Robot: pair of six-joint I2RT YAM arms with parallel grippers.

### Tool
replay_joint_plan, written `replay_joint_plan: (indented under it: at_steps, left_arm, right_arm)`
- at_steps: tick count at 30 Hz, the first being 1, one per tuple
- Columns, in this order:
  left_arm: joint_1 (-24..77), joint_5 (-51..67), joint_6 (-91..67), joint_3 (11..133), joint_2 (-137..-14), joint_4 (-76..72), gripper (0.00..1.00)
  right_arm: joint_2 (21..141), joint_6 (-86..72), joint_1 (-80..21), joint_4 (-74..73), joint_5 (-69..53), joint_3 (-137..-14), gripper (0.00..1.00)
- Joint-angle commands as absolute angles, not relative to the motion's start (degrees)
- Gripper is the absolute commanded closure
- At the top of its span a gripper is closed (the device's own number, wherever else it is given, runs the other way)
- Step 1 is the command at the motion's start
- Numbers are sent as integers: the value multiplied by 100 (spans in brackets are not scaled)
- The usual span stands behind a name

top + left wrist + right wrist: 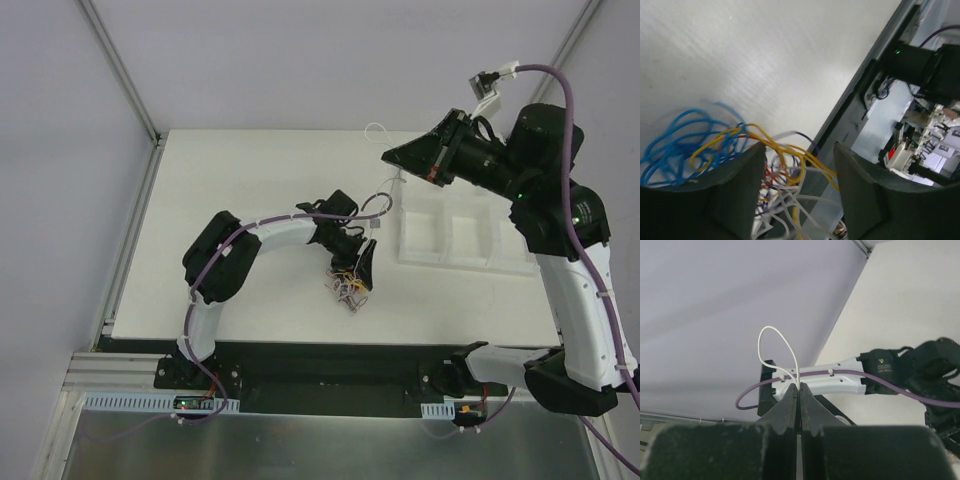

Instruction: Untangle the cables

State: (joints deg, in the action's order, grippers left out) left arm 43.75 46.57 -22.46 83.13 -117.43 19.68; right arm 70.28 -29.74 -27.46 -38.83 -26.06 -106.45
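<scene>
Nearby, white tray [468,236] flanks tangled cables [349,286]

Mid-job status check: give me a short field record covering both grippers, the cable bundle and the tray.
left gripper: open, lowered over the cable bundle with a finger on either side
cable bundle: on the table, blue, yellow, red and white wires tangled together
right gripper: shut on the white wire, raised above the table's far side
white wire: a thin loop sticking out past the shut fingertips
tray: white, with compartments, to the right of the bundle
</scene>
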Motion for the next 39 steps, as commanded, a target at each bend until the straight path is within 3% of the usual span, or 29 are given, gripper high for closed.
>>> replay_joint_plan:
  at_steps: [1,4,9,16,19,23,32,39]
  left_arm:
    - [4149,4484,-2189,7876,-11576,1960,54]
    - [3466,3632,-1995,7779,-11435,2512,71]
    - [2322,3058,-1864,7313,-11154,2610,76]
    - [1609,2734,-1363,6970,-10539,2918,75]
    - [1538,2576,-1257,6917,-10240,3128,65]
    - [1529,2576,-1126,7206,-9783,3488,32]
    - [1529,2609,-958,8516,-9194,4411,18]
    - [1538,2944,-1072,8236,-8517,4412,16]
  right_arm:
    - [7022,-2989,-2716,-3322,-2594,-11547,100]
    - [7259,-2936,-2690,-3358,-2487,-12328,100]
    - [7506,-2865,-2654,-3209,-2154,-13305,100]
    - [7383,-2629,-2593,-2733,-1758,-13201,100]
    - [7304,-2313,-2584,-2952,-1469,-13061,100]
    - [6988,-2101,-2496,-3120,-810,-12140,100]
    - [6741,-1601,-2074,-3647,-203,-10777,100]
    - [6846,-1161,-1802,-3691,229,-10301,100]
